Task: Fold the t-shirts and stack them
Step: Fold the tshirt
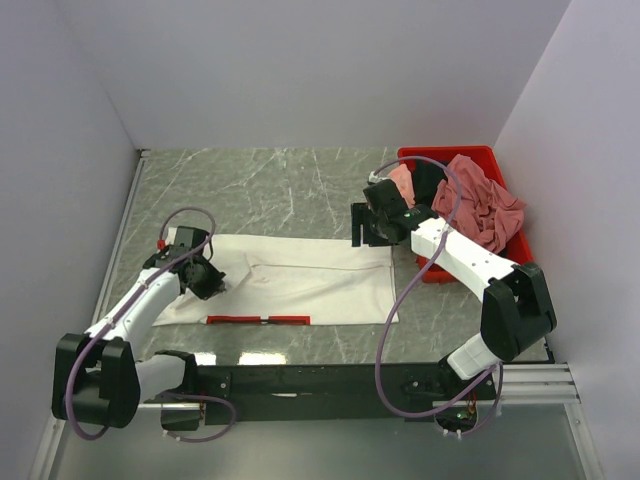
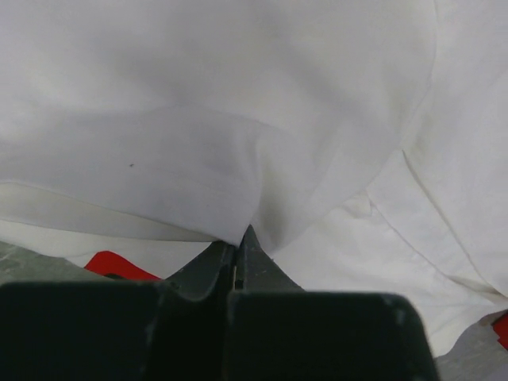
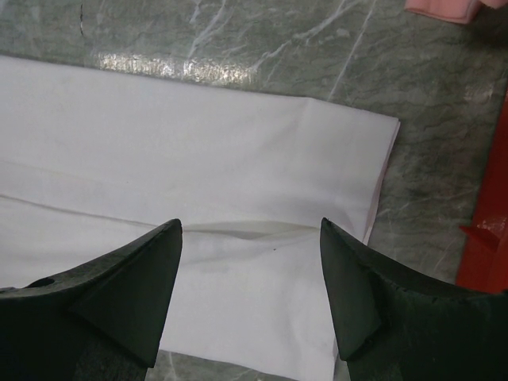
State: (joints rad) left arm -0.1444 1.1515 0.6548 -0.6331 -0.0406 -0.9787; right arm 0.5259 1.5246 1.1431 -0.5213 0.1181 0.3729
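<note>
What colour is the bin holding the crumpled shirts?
The bin is red, clearest in the top external view.

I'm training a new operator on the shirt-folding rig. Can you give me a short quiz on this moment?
1. True or false: the left gripper is shut on a fold of the white t-shirt.
2. The right gripper is: A) shut on the shirt's hem; B) open over the shirt's right end; C) holding a black tee.
3. Where does the dusty rose t-shirt lie?

Key: 1 true; 2 B; 3 in the red bin at the table's right side.
</note>
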